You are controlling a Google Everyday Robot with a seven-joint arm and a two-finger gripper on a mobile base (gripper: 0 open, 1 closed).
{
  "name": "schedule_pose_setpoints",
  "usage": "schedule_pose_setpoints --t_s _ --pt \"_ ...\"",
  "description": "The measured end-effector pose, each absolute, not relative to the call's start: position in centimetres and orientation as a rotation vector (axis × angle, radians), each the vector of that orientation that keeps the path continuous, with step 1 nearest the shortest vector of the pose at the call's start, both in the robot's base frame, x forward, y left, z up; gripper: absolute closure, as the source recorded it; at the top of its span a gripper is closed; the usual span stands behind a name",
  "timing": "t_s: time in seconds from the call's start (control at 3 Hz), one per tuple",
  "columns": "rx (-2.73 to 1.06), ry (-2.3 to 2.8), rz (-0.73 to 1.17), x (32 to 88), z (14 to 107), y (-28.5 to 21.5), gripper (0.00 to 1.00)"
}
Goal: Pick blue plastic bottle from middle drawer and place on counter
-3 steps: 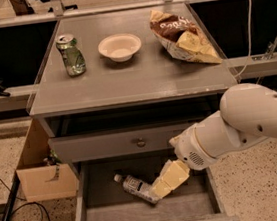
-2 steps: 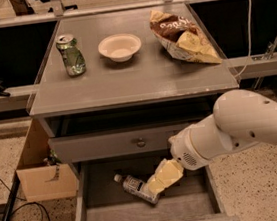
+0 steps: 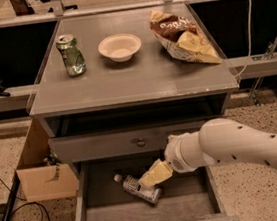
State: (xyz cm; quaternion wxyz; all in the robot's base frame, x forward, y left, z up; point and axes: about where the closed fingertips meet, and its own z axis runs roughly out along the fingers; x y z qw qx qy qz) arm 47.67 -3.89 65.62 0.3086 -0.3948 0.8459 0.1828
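Observation:
The blue plastic bottle (image 3: 136, 187) lies on its side on the floor of the open middle drawer (image 3: 94, 218), white cap pointing to the back left. My gripper (image 3: 154, 175) reaches down into the drawer from the right on a white arm (image 3: 233, 146). Its yellowish fingers (image 3: 156, 173) sit over the bottle's lower right end, touching or just above it. The grey counter (image 3: 135, 80) is the cabinet top above the drawers.
On the counter stand a dented green soda can (image 3: 71, 55), a white bowl (image 3: 119, 47) and a chip bag (image 3: 182, 39). A closed drawer front with a round knob (image 3: 140, 143) is above the open drawer. A cardboard box (image 3: 43, 174) and cables lie on the floor at left.
My arm has moved left and lower into the drawer, bringing the gripper further over the bottle. The bottle has not moved.

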Motion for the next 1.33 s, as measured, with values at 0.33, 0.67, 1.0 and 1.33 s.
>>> schedule_pose_setpoints --t_s 0.33,0.67,1.0,1.33 --pt "-1.044 2.236 0.483 47.7 65.6 -3.9 0.00" --pt "-1.037 2.247 0.478 47.1 61.1 -2.8 0.00" --pt "-1.011 2.254 0.457 46.6 55.9 -2.6 0.00" --pt "-0.958 2.270 0.431 47.0 50.7 -3.4 0.00"
